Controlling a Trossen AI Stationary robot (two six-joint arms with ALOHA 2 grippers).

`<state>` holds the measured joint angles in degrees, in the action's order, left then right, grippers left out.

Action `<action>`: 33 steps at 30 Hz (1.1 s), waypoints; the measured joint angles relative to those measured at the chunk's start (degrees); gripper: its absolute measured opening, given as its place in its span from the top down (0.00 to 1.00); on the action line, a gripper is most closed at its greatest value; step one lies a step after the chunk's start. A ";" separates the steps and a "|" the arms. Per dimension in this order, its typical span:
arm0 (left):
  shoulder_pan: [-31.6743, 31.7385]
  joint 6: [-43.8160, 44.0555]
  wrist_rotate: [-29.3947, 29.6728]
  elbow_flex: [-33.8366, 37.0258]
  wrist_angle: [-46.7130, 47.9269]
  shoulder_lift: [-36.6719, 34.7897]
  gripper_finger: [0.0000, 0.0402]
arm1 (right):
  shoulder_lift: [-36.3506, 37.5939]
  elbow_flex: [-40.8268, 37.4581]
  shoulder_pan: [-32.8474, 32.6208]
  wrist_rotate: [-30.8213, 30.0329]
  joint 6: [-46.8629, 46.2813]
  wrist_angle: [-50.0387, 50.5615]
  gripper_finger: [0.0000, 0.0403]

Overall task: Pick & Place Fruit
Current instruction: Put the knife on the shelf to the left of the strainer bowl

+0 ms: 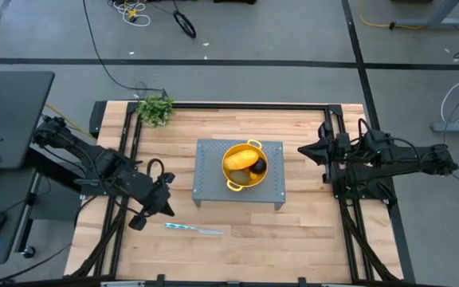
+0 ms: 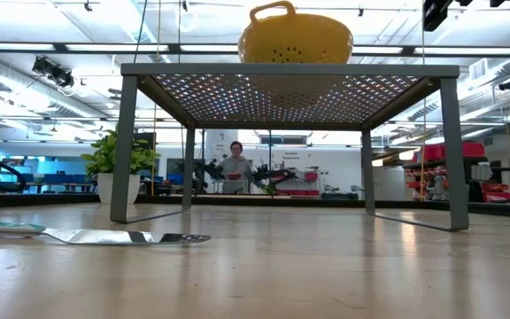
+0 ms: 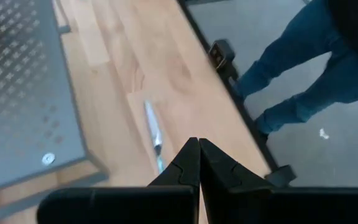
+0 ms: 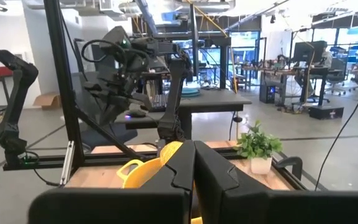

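Observation:
A yellow colander (image 1: 244, 165) stands on a grey perforated stand (image 1: 213, 179) at the table's middle. In it lie a yellow-orange oblong fruit (image 1: 237, 159), a small blackish round one (image 1: 258, 166) and a brownish-green one (image 1: 251, 177). From the low view only the colander's outside (image 2: 295, 37) shows on the stand's top. My left gripper (image 1: 170, 207) hangs shut and empty left of the stand, above the table and near a knife (image 3: 152, 127). My right gripper (image 1: 303, 150) hovers shut and empty to the right of the stand, pointing level toward the colander (image 4: 145, 169).
A thin silvery knife (image 1: 194, 229) lies flat on the wood near the front edge, also seen in the low view (image 2: 104, 236). A small potted plant (image 1: 156, 108) stands at the far left corner. A person's legs in jeans (image 3: 303, 68) stand beside the table.

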<state>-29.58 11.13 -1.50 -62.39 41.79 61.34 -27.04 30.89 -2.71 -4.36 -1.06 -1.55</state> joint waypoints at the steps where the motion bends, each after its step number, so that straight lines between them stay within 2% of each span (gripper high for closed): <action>1: 0.00 -0.04 0.29 0.18 0.56 0.00 1.00 | -0.20 0.00 -0.01 0.00 0.00 -0.06 0.96; 6: -0.04 -0.59 -2.17 5.29 -0.21 -0.22 1.00 | -0.89 0.00 -0.01 0.00 -0.02 -1.45 0.96; 13: -0.04 1.08 -5.55 14.56 -8.13 -2.20 1.00 | -1.21 0.00 -0.01 -0.02 -0.04 -1.78 0.96; 19: -0.04 4.02 -5.88 20.25 -8.90 -4.68 1.00 | -1.19 0.00 -0.01 -0.04 -0.07 -2.42 0.96; 25: -0.76 6.54 -5.99 24.39 -9.69 -7.38 1.00 | -1.19 0.00 -0.02 -0.05 -0.07 -2.57 0.96; 33: -1.42 8.03 -5.29 24.81 -9.65 -7.48 0.99 | -1.15 0.00 0.01 -0.04 -0.07 -2.85 0.96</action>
<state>-31.00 19.16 -6.79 -37.58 32.14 53.86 -28.19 30.89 -2.70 -4.40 -1.13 -4.40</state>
